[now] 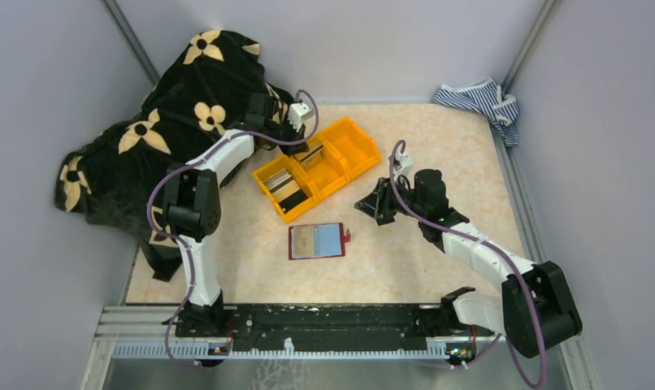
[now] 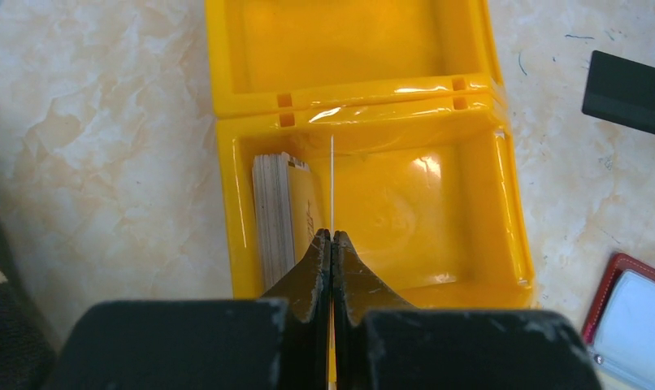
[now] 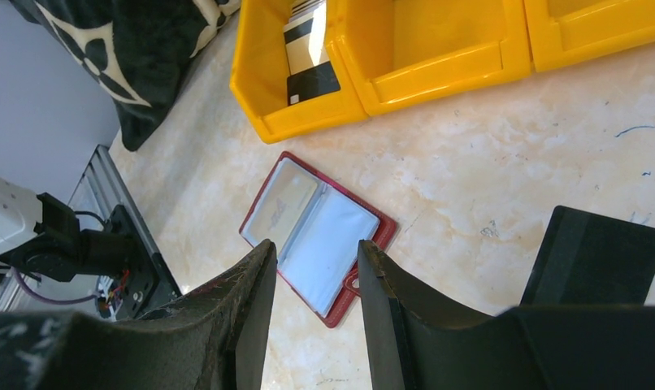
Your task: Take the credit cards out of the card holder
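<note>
The card holder lies open on the table, dark red with light blue pockets; its left pocket shows a pale beige card. My left gripper is shut on one thin credit card, seen edge-on over the middle compartment of the orange bin. More credit cards stand against that compartment's left wall. From above, the left gripper hangs over the bin. My right gripper hovers open and empty right of the card holder, which shows between its fingers.
A black cloth with beige flowers is heaped at the back left. A striped cloth sits in the back right corner. A flat black rectangle lies by the right gripper. The metal rail runs along the near edge.
</note>
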### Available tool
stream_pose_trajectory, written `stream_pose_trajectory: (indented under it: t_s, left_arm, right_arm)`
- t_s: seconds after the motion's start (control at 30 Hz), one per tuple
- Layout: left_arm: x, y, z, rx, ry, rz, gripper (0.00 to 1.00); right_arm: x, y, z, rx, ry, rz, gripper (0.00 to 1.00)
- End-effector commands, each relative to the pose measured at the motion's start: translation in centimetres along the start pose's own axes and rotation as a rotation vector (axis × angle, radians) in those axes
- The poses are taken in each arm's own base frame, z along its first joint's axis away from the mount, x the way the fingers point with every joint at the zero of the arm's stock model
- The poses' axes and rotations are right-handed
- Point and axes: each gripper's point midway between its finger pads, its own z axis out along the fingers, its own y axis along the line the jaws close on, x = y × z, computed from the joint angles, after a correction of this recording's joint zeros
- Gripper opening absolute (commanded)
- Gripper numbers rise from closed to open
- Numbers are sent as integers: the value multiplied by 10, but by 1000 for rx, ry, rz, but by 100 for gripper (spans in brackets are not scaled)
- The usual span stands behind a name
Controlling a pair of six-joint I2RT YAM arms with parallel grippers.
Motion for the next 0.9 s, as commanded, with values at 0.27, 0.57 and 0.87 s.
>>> stream_pose_trajectory:
  t_s: [0.27,0.57,0.87]
  left_arm:
    - [-9,17,10,25,39,68,0]
    - [12,5,29,54,130,58,0]
    - [18,-1,38,39,157,59,0]
  right_arm:
    - [-7,-11,6,25,-27,-28,42]
    - [-8,-16,6,33,-30,-23,42]
    - [-3,-17,4,36,-25,-17,42]
